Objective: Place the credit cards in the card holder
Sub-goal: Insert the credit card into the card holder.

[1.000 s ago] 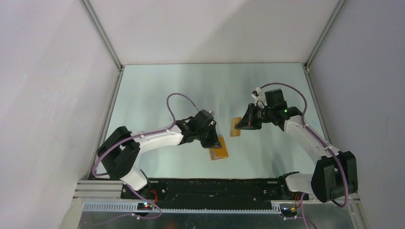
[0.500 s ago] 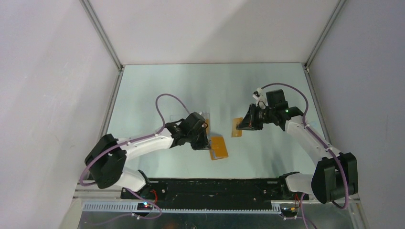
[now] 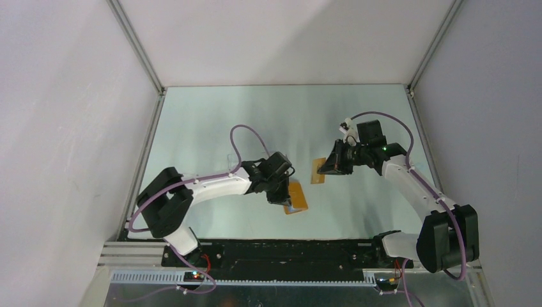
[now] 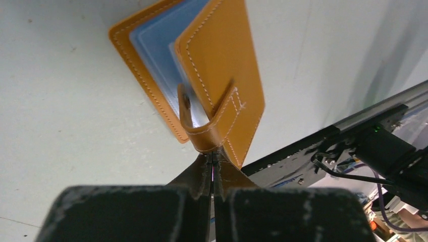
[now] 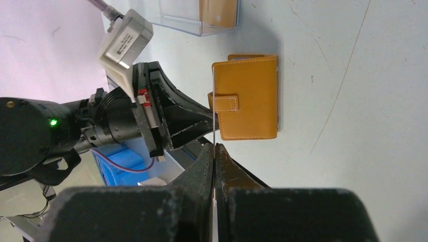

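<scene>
Orange-mustard leather card holder [image 3: 298, 199] lies on the pale green counter [image 3: 224, 115], at about 6 o'clock from the counter's middle. In the left wrist view its upper cover stands a little away from the lower one, with blue inner panels showing between them.

The left tool [image 4: 212, 160] is pinched fully together on the holder's tab clasp [image 4: 214, 128], which curls out from the cover's edge at 6 o'clock in that view.

The right tool [image 3: 326, 169] hangs at about 1 o'clock from the holder, apart from it. Its fingers are closed tight on one tan-orange credit card [image 3: 316, 171]. The right wrist camera sees this card edge-on, as a thin line rising from the fingertips toward 12 o'clock, in front of the holder.

A clear plastic case [image 5: 181, 15] sits on the counter at 12 o'clock in the right wrist view, beyond the holder. A second credit card [image 5: 218, 11] shows inside it.
</scene>
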